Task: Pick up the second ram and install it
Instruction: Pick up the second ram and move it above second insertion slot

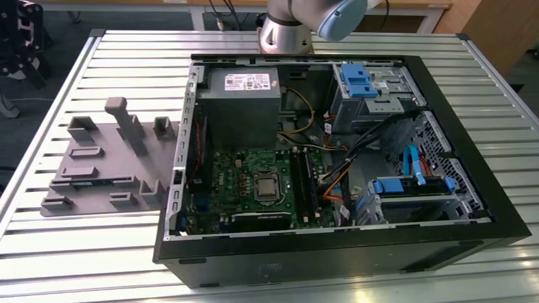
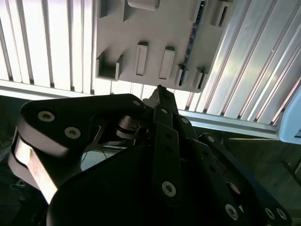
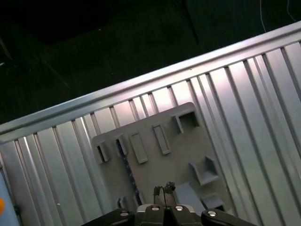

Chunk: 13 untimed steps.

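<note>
In both wrist views the gripper (image 3: pixel 164 190) (image 2: pixel 160 89) is nearest to the camera. Its dark fingers (image 2: pixel 162 136) are closed together, and nothing is between them. The gripper hangs over the grey moulded tray (image 3: pixel 188 155) (image 2: pixel 160 28) and does not touch it.

The second ram (image 3: pixel 126 160) (image 2: pixel 193 33) is in this tray. It is seen from its edge, as a thin dark line with a blue-green tint, and it sits between small grey posts near one side of the tray. It is near the tips of the fingers but clearly apart from them. Several low blocks and open pockets of the tray lie beside it.

The tray lies on the ribbed metal table (image 3: pixel 263 108) (image 2: pixel 47 47).

In the exterior view the open black computer case (image 1: pixel 337 252) lies on the table (image 1: pixel 126 63), with its near wall closest to the camera. Inside it is the green motherboard (image 1: pixel 244 183), and behind that the grey power-supply box (image 1: pixel 240 101). The tray (image 1: pixel 93 167) is just beside the case, at the exterior view's left. Farthest, behind the case, stands the base of the arm (image 1: pixel 284 35).
</note>
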Available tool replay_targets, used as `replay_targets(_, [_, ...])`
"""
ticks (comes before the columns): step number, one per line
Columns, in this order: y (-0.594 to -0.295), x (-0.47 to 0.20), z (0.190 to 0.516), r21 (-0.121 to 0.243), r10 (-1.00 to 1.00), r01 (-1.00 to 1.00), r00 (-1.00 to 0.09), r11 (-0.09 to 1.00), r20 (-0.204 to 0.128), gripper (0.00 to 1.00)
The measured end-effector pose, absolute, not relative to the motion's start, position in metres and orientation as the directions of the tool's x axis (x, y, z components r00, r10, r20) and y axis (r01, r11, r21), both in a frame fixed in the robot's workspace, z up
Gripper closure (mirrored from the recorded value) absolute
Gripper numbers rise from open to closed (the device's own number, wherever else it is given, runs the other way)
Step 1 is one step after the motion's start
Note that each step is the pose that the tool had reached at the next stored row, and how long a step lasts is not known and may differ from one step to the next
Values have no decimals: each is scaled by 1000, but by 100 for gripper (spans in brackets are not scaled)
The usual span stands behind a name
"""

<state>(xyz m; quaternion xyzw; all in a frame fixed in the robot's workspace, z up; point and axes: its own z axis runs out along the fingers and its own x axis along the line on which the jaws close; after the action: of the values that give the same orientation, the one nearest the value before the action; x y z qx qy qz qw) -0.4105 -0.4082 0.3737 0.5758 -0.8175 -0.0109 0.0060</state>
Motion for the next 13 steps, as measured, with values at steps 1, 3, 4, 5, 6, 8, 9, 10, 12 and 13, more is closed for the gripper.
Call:
replay_targets(1, [-408, -410, 374, 25, -946, -946, -324, 324, -3, 89])
replay_targets(3, [-408, -410, 373, 24, -954, -954, -299, 299, -2, 89])
replay_targets(4, [-408, -410, 373, 24, -958, -958, -286, 285, -2, 89])
replay_targets(5, [-408, -410, 373, 24, -962, -962, -273, 272, -2, 89])
replay_targets(6, [-408, -410, 373, 24, -966, -966, -259, 259, -2, 89])
replay_targets(8, [-408, -410, 373, 24, -978, -978, -207, 207, -2, 89])
replay_targets(9, [-408, -410, 373, 24, -981, -981, -193, 193, -2, 89])
replay_targets(10, [-408, -410, 372, 24, -984, -984, -178, 178, -2, 89])
replay_targets(12, [-408, -410, 372, 24, -989, -989, -148, 148, -2, 89])
replay_targets(13, [-408, -410, 372, 24, -991, -991, -135, 135, -2, 89])
